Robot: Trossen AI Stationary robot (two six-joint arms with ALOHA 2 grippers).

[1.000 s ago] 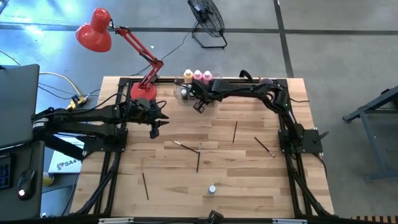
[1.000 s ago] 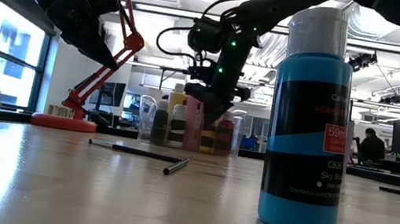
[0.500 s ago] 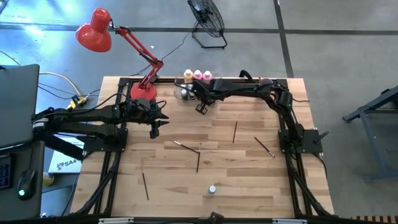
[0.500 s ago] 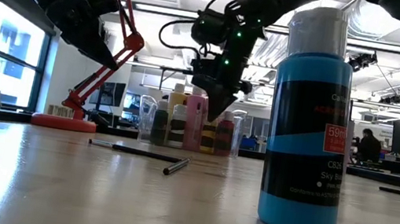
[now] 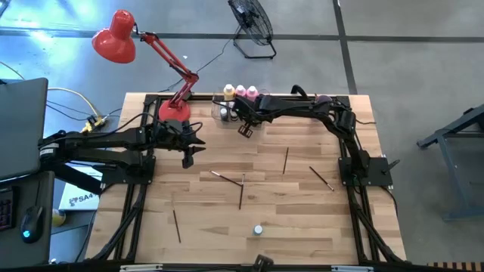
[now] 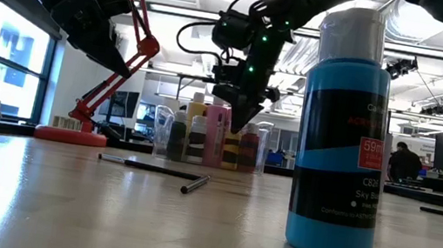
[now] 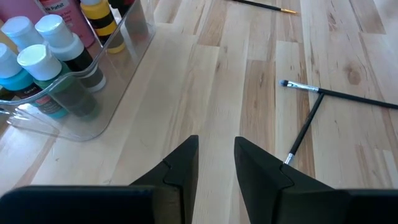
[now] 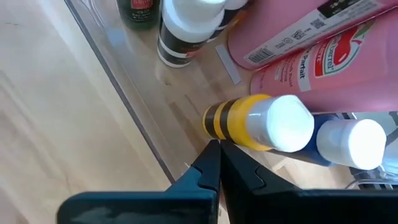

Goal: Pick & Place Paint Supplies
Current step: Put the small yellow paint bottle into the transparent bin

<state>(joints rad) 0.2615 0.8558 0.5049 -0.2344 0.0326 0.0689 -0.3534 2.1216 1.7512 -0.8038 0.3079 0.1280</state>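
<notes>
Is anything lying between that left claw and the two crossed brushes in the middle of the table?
Nothing visible does. The left gripper hangs above bare wood, and the stretch of table between it and the crossed paintbrushes holds nothing.

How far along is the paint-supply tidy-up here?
Partly done. Several small white-capped paint bottles and tall pink bottles stand in the clear plastic bin. The shut right tool hangs empty over it. Left: a blue bottle and thin paintbrushes on the wooden table.
</notes>
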